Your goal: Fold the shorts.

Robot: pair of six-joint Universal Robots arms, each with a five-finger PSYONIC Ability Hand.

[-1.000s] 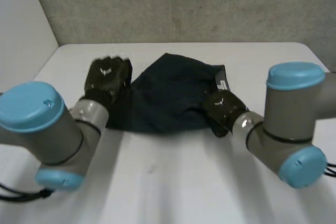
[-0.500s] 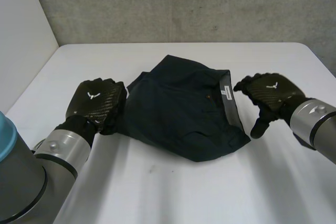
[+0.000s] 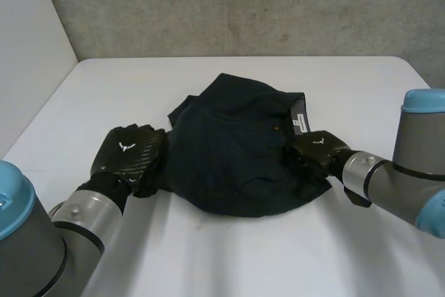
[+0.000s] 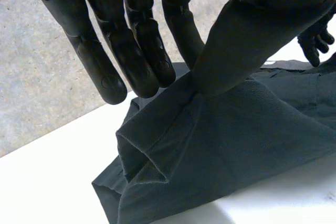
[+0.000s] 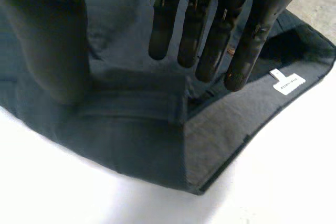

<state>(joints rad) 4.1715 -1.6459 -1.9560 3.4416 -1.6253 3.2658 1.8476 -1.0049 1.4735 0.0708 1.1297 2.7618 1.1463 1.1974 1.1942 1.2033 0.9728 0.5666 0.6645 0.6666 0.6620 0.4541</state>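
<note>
Overhead first, from the head view. Dark shorts (image 3: 229, 144) lie bunched at the middle of the white table (image 3: 208, 255). The waistband (image 3: 306, 137) is turned out at the heap's 3 o'clock side, with a small white label (image 3: 299, 122) at about 2 o'clock. The left hand (image 3: 128, 154) sits at the heap's 8 o'clock edge, back upward, fingers hidden under it. The right hand (image 3: 316, 149) rests on the cloth between 3 and 4 o'clock, just below the label, its fingers also out of sight from here. Both arms are cut off by the picture's edges.

Left wrist view: the left hand (image 4: 136, 40) holds its fingers straight. The shorts (image 4: 220, 140) rise in a ridge to the spot where the thumb (image 4: 247, 40) meets the nearest finger, so the cloth looks pinched there. The contact point itself is covered by the thumb. Folded hem layers lie under the fingertips. Past the heap, the fingers of the right hand (image 4: 315, 45) show, partly cut off.

Right wrist view: the right hand (image 5: 210, 24) has straight fingers, set apart from the thumb (image 5: 52, 45), and grips nothing. The thumb lies on the shorts (image 5: 131, 135). Whether the fingertips touch the cloth is hard to make out. The grey waistband (image 5: 226, 124) lining and label (image 5: 287, 82) lie beyond the fingertips. The label print is too small to read.
</note>
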